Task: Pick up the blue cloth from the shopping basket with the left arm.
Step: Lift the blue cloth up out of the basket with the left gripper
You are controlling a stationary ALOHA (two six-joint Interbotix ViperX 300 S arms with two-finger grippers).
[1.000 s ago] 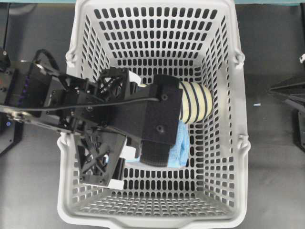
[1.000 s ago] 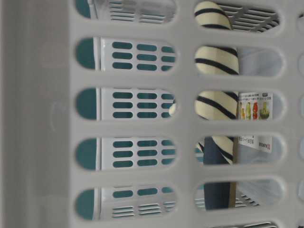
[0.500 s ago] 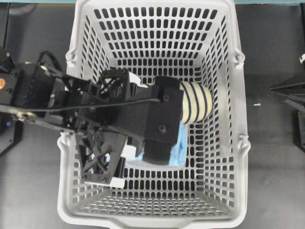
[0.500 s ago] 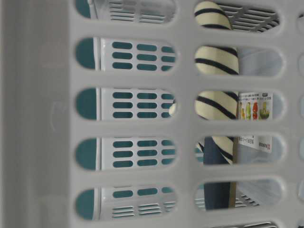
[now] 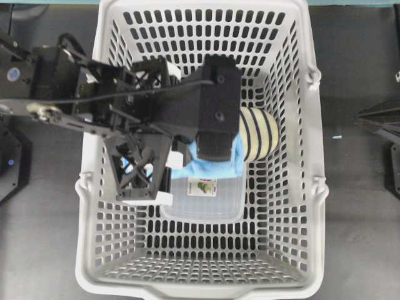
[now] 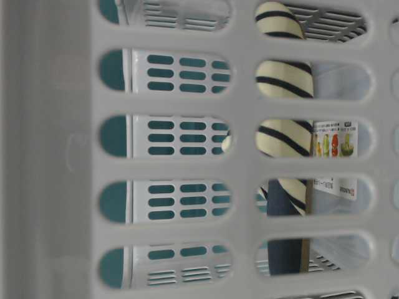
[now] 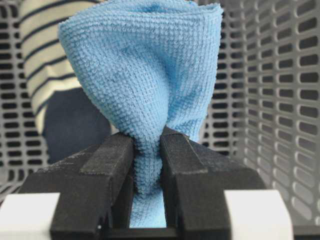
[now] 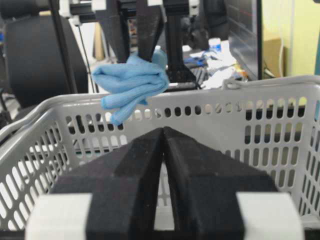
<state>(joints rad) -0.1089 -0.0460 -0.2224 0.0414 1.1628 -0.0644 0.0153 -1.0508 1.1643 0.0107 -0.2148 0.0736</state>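
Note:
The blue cloth hangs bunched from my left gripper, inside the light grey shopping basket. In the left wrist view the jaws of my left gripper are shut on the cloth, which fans out beyond them. In the right wrist view the cloth hangs at about the height of the basket rim. My right gripper is shut and empty. It sits outside the basket at the right edge of the overhead view.
A navy and cream striped bundle lies in the basket beside the cloth. It also shows in the left wrist view and the table-level view. A clear plastic box with a small label lies on the basket floor below the cloth.
My left gripper has come down slightly and moved toward the far side of the basket with the cloth in it. The clear box and its label are now uncovered. The right arm has not moved.

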